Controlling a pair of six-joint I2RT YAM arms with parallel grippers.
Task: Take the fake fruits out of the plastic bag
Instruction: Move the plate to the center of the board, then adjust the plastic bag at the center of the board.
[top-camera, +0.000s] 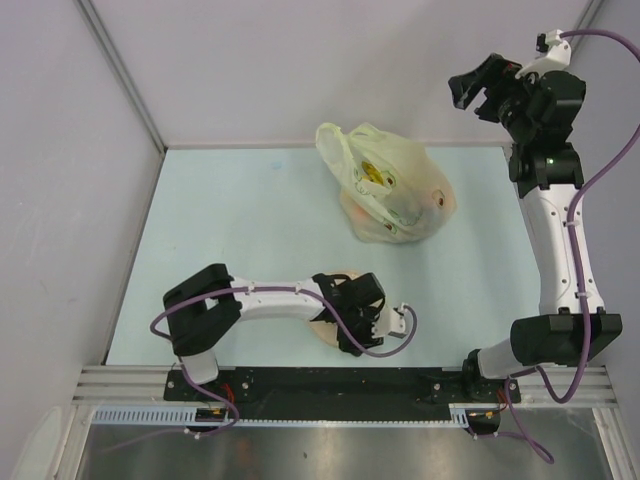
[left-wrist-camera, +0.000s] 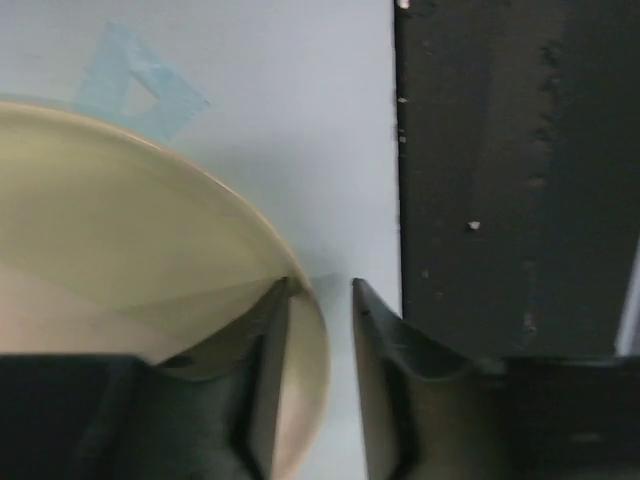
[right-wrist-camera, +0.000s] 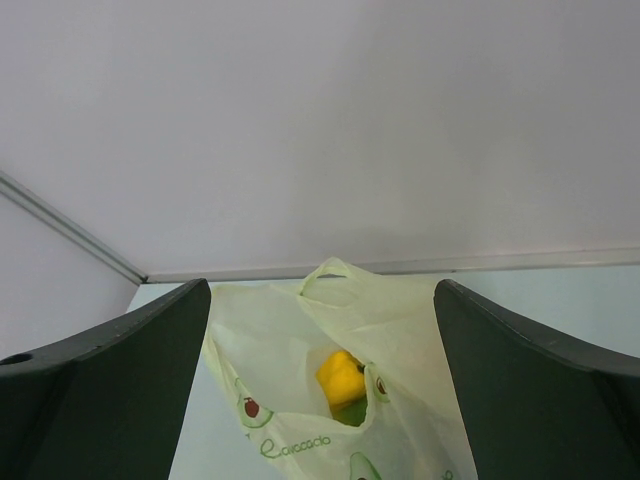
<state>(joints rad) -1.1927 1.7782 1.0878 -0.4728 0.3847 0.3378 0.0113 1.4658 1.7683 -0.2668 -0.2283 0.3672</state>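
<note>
From where I stand, the plastic bag sits slumped toward the back of the pale blue table, close to the rear wall. It is crinkled and translucent, with one handle loop sticking up. The fake fruits are inside it: a yellow lumpy one shows through the bag's mouth with something green just beneath it, and from above I can make out a yellow shape and a pinkish-orange blur behind the film. Small printed fruit pictures and a line of green lettering mark the plastic. The right gripper hangs high above the far right corner, well apart from the bag, its jaws spread as wide as they go and nothing between them; its wrist camera looks down past both dark fingers onto the bag. The left gripper is down low at the near edge, by the round cream plate. Its jaws are only partly parted and straddle the plate's rim, one finger over the plate and the other outside it, with a sliver of table showing between the rim and the outer finger. A scrap of blue tape lies on the table just beyond the plate, and the black base rail runs alongside.
</note>
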